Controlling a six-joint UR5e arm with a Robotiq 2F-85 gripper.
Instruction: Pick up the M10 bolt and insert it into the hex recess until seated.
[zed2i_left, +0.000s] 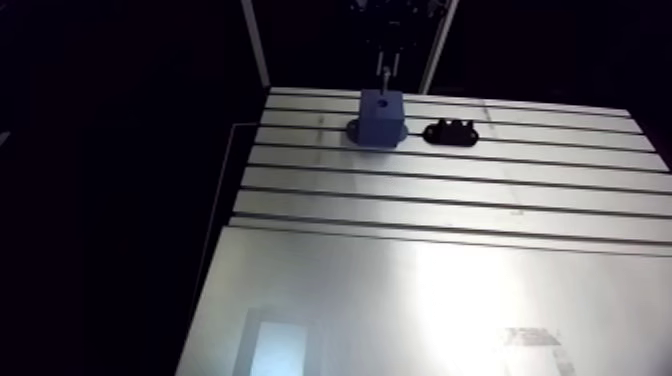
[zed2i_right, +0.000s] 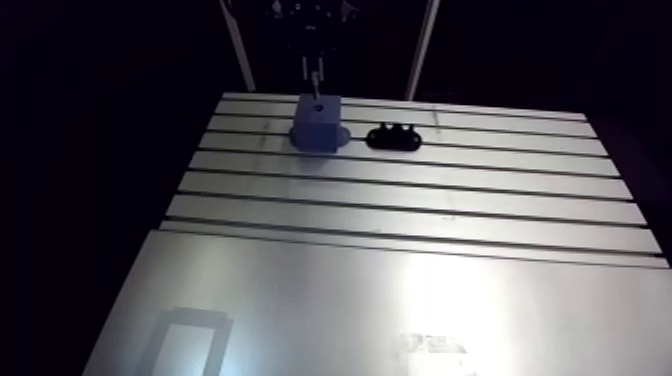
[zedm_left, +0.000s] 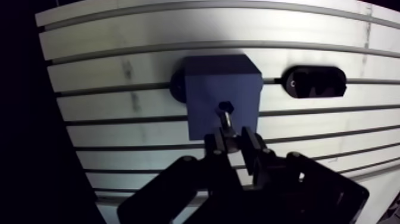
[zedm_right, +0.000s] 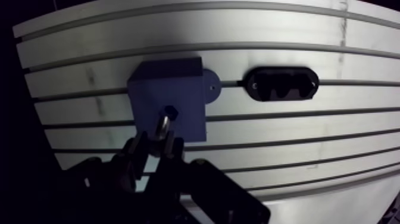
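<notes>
The jaws pinch an M10 bolt (zedm_left: 227, 123) by its upper end, with the bright shank pointing down out of them towards a blue block (zedm_left: 220, 89) on the slotted aluminium bench (zedm_left: 119, 59). In the wrist view the bolt's lower tip lines up with the small dark hex recess (zedm_left: 225, 107) in the block's top face. The tip is still short of the recess, which shows open and empty.

In the arm view the block stands in the upper middle of the frame, on the far rows of the bench. The bolt shows as a thin pale sliver directly above the block, hanging from the dark wrist that comes down from the top edge. The sliver ends just over the block's top. The block is upright and square-sided, with rounded dark mounting ears at its base on two opposite sides, and it straddles one of the bench's slots.

Just to the right of the block in the arm view, on the same row, lies a black oval holder (zed2i_left: 449, 131) with notches along its upper side. It sits near the block without touching it.

The lower half of the arm view is taken up by a smooth metal plate (zed2i_left: 330, 300), with bright glare at the lower right.
</notes>
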